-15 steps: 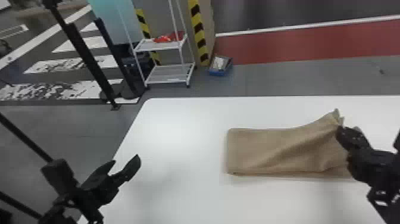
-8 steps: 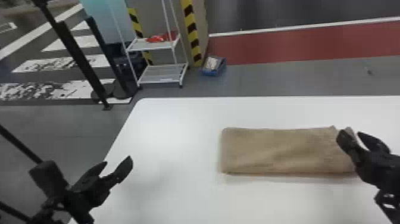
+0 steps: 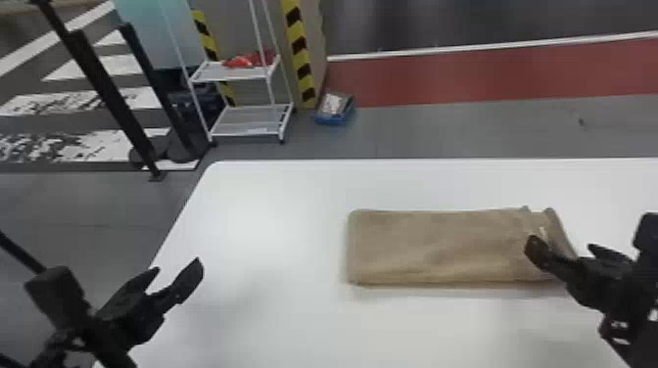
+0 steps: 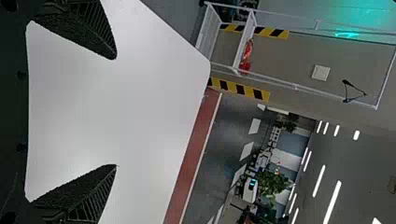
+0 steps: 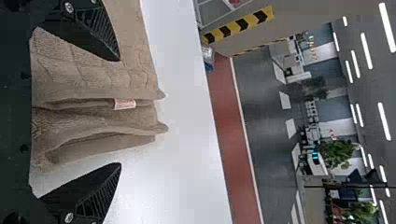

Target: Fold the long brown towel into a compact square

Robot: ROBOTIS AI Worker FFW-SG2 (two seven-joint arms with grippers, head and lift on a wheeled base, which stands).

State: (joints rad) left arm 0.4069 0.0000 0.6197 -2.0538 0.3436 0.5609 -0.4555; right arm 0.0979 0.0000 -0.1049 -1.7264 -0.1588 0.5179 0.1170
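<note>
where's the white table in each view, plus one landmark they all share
Head view: white table lies under the brown towel.
Left wrist view: table behind the left gripper, between its open fingers.
Right wrist view: table between towel and red strip.
Shared landmark: red floor strip beyond the table.

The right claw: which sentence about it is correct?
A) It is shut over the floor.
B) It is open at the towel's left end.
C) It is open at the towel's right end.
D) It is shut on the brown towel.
C: the right claw has its fingers apart, near the brown towel's right end.
</note>
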